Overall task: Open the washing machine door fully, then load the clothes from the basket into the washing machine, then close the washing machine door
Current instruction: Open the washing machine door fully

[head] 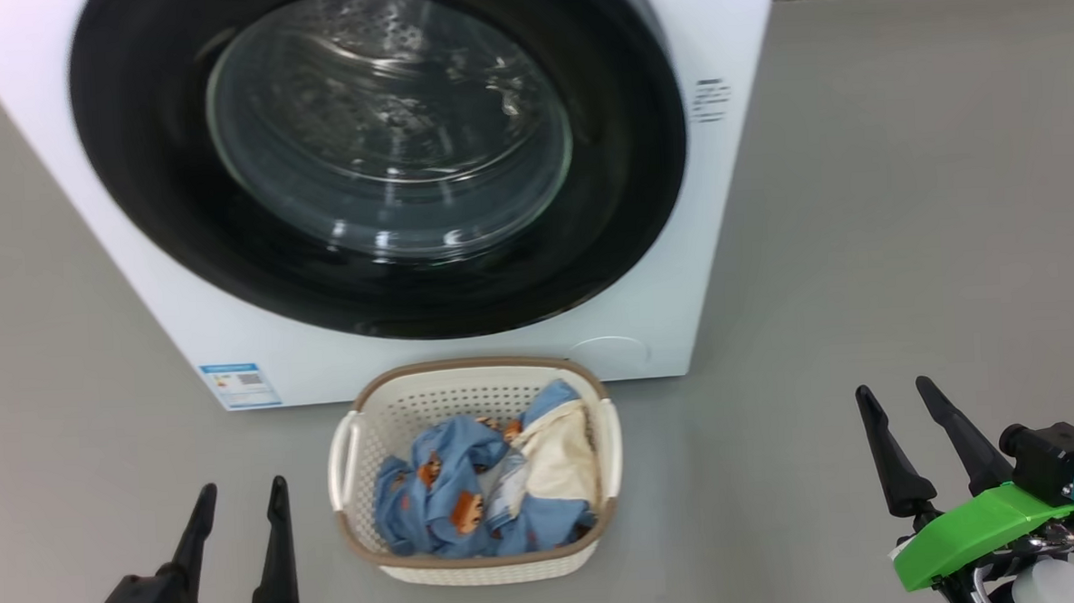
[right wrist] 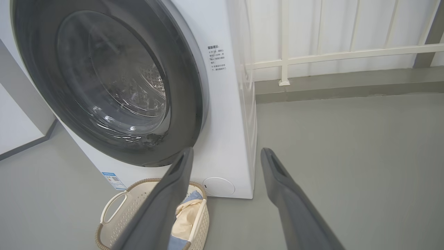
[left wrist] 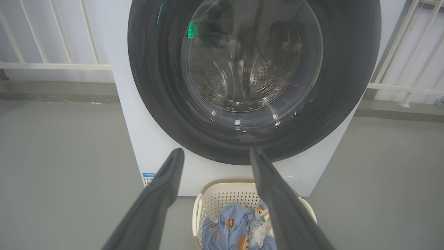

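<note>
Jaws gape empty (two pairs) facing one shut washing machine door (head: 377,163) and one basket (head: 467,369) of clothes (head: 446,496).

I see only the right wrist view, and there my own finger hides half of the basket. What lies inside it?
Observer: In the head view the basket holds blue clothes with orange figures, and a cream piece on their right side.
Operator: Where is the left gripper, and is it open?
Observer: The left gripper is at the lower left of the head view, to the left of the basket, open and holding nothing.
Operator: Is the door shut on its left side too?
Observer: In the left wrist view the door lies flat against the washing machine on that side; I see no gap.
</note>
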{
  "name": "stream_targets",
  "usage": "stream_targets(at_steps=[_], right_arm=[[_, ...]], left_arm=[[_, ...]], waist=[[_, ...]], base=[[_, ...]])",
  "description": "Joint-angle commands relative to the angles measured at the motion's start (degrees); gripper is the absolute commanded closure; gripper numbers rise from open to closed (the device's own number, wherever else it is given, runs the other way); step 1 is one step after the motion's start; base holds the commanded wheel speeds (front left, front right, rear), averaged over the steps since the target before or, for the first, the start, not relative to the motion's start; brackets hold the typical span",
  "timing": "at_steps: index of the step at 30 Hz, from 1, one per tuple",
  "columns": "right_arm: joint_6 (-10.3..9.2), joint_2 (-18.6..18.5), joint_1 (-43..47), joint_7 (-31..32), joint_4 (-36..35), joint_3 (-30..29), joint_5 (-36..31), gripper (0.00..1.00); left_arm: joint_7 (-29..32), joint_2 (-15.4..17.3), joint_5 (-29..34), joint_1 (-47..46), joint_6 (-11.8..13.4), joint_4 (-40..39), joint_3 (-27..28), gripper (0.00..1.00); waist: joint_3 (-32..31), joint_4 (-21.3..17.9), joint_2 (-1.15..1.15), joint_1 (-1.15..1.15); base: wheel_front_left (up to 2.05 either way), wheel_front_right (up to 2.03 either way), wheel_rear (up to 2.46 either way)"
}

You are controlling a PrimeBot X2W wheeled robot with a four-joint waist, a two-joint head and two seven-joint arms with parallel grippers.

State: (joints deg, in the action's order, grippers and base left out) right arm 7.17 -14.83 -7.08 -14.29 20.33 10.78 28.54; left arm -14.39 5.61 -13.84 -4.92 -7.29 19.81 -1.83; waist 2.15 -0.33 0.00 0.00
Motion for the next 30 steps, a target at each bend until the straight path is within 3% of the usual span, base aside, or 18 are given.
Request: stream_targets(at_steps=[1,13,27,28,30], right_arm=[[0.32,-1.2,-1.0,-0.7,-1.3,0.8,-0.4,0.0],[0.32,-1.4,-1.1,-0.7,-1.3,0.8,-0.2,0.0],[0.32,-1.4,-2.3,-0.7,-0.9,1.4,0.5,0.0],[0.32,-1.4,-2.7,-0.7,-0.9,1.5,0.9,0.08],[0.32,-1.3,-4.0,-0.7,-0.8,1.7,2.4,0.73]], left_arm=[[-0.6,0.6,0.3,-2.5,-0.2,-2.1,1.6,0.0],[-0.6,1.0,-2.3,-2.1,-0.2,-3.2,0.6,0.0],[-0.6,1.2,-2.7,-2.2,-0.2,-2.4,-0.2,0.0],[-0.6,1.1,-2.7,-2.2,-0.2,-2.4,-0.2,0.0],[-0.6,0.9,-2.6,-2.2,-0.2,-2.5,-0.2,0.0]], waist=[[-0.1,0.0,0.0,0.0],[-0.2,0.1,0.0,0.0],[-0.1,0.2,0.0,0.0],[0.0,0.2,0.0,0.0],[0.4,0.2,0.0,0.0]], base=[[1.23,1.23,-2.46],[0.85,0.82,-1.68],[0.08,0.08,-0.15],[0.0,0.0,0.0],[0.0,0.0,0.0]])
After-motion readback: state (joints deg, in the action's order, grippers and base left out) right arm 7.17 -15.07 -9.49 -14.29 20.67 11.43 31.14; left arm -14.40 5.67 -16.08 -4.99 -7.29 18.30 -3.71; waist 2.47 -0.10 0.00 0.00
